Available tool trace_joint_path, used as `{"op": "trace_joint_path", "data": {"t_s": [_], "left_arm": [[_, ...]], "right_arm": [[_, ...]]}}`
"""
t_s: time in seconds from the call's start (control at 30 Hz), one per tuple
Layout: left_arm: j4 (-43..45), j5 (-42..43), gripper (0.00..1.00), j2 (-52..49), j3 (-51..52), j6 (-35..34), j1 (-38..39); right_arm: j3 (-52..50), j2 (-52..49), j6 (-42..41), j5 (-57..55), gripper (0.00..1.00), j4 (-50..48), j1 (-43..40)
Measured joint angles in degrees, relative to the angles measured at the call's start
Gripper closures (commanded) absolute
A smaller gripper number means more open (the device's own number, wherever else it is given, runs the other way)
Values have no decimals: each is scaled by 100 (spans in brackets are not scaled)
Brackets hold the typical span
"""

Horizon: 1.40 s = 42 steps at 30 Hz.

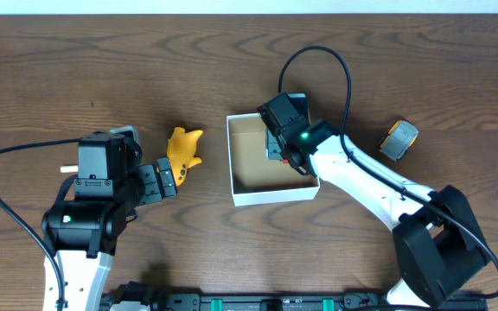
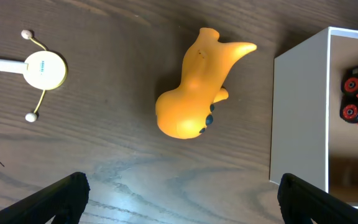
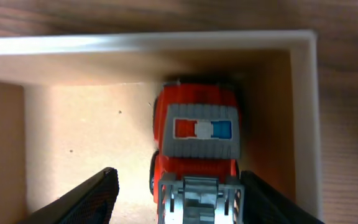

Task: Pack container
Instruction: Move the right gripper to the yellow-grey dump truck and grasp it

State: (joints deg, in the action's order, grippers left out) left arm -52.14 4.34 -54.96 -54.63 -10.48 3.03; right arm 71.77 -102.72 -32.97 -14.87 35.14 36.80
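My right gripper (image 1: 277,147) hangs over the small square white-walled box with the brown cardboard floor (image 1: 275,193). Its fingers are spread wide, one on each side of a red plastic toy fire truck (image 3: 194,130) and not closed on it. The truck rests on the cardboard inside the box, close to one corner. I read that as a release, so this toy counts as packed.

The box sits mid-table, between the two arms.

My left gripper (image 1: 167,177) is also spread wide with nothing in it. It points at a yellow rubbery animal-shaped toy (image 2: 194,87) lying on the dark wooden table (image 1: 102,69), just left of the box's outer wall and not touching it.

I judge the step in hand to be the right arm's drop-off. Next I would lift that arm straight up so its fingers clear the truck and the thin walls. Then I would bring the left gripper forward around the yellow toy's body. A grey and yellow object (image 1: 399,138) lies well to the right, which I take to be waiting too.
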Motion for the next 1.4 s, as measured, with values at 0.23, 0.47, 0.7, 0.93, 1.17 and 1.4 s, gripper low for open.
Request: {"op": "trace_joint_path", "data": {"t_s": [0.23, 0.47, 0.7, 0.93, 1.17, 1.4], "left_arm": [[0, 2, 2, 0, 0, 0, 0], [-2, 2, 2, -2, 0, 0, 0], [-20, 0, 2, -2, 0, 0, 0], [-20, 0, 2, -2, 0, 0, 0], [-20, 0, 2, -2, 0, 0, 0], [-20, 0, 2, 0, 0, 0, 0]], "right_arm": [[452, 0, 35, -247, 31, 509, 0], [1305, 7, 39, -619, 28, 1360, -48], [2280, 466, -240, -638, 1, 2256, -802], [2507, 1196, -433, -223, 1, 2916, -2763], [2170, 824, -358, 385, 1, 3084, -4262], [1416, 7, -66, 850, 1, 2623, -4588]]}}
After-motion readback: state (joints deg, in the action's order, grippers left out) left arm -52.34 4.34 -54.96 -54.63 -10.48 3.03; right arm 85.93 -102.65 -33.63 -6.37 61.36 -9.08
